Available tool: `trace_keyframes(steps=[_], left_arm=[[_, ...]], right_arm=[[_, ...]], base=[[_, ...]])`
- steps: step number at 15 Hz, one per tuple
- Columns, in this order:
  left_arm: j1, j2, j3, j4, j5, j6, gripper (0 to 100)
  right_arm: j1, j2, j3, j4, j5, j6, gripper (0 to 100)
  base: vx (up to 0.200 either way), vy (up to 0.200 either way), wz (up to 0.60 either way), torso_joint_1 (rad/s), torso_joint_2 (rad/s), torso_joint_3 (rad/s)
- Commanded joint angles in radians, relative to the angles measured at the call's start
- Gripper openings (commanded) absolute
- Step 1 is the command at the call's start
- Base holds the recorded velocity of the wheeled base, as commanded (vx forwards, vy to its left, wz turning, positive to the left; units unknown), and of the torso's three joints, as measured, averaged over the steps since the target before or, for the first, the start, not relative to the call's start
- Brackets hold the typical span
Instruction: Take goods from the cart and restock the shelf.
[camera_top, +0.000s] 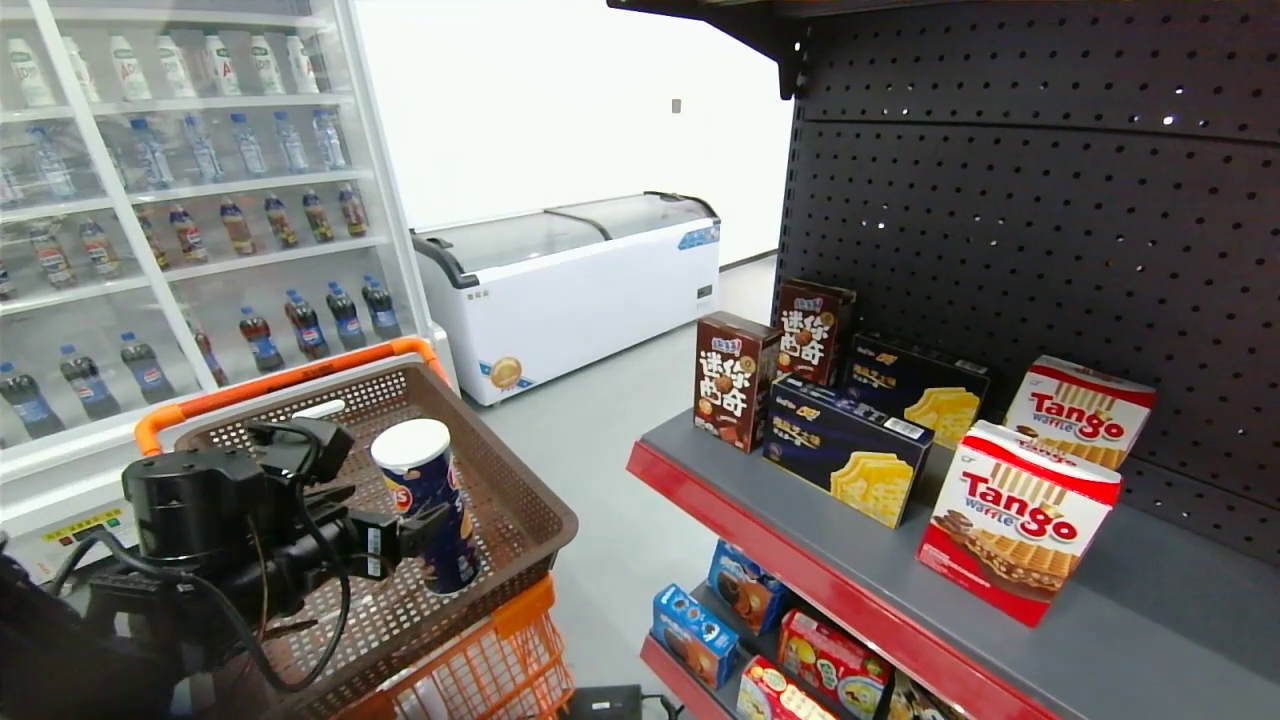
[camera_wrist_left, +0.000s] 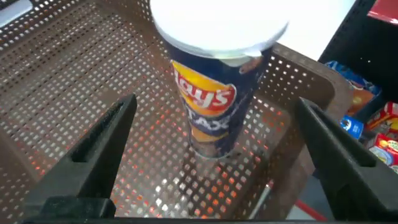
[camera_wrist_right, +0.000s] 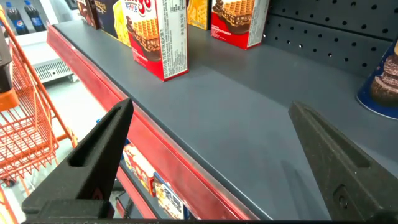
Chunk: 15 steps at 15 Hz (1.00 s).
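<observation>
Left gripper (camera_wrist_left: 216, 106), jaws released, either side of tall blue cardboard crisp can with white lid (camera_top: 428, 495), upright in brown perforated plastic cart basket (camera_top: 510, 480). Could tip or slip if clamped off-centre. Right gripper (camera_wrist_right: 211, 109), jaws released, empty, over grey shelf board (camera_wrist_right: 249, 124).

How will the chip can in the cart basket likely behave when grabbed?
The chip can is tall, narrow and upright, so a sideways nudge would probably tip it. Its round body could then roll.
</observation>
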Motion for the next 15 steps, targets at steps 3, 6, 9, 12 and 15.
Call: trace_keyframes(steps=[3, 6, 9, 12, 15], left_arm=[[-0.002, 0.173, -0.085, -0.070, 0.000, 0.001, 100], [-0.004, 0.217, -0.111, -0.096, 0.000, 0.010, 100], [-0.014, 0.225, -0.133, -0.102, 0.043, 0.012, 0], [-0.047, 0.223, -0.136, -0.095, 0.069, 0.027, 0], [-0.076, 0.213, -0.188, -0.056, 0.041, 0.024, 0]], right_arm=[[0.000, 0.000, 0.000, 0.000, 0.000, -0.001, 100], [0.000, 0.000, 0.000, 0.000, 0.000, 0.000, 100], [0.000, 0.000, 0.000, 0.000, 0.000, -0.001, 100], [0.000, 0.000, 0.000, 0.000, 0.000, 0.000, 100], [0.000, 0.000, 0.000, 0.000, 0.000, 0.000, 100]], base=[[0.000, 0.000, 0.00, 0.000, 0.00, 0.000], [0.000, 0.000, 0.00, 0.000, 0.00, 0.000], [0.000, 0.000, 0.00, 0.000, 0.00, 0.000], [0.000, 0.000, 0.00, 0.000, 0.00, 0.000], [0.000, 0.000, 0.00, 0.000, 0.00, 0.000]])
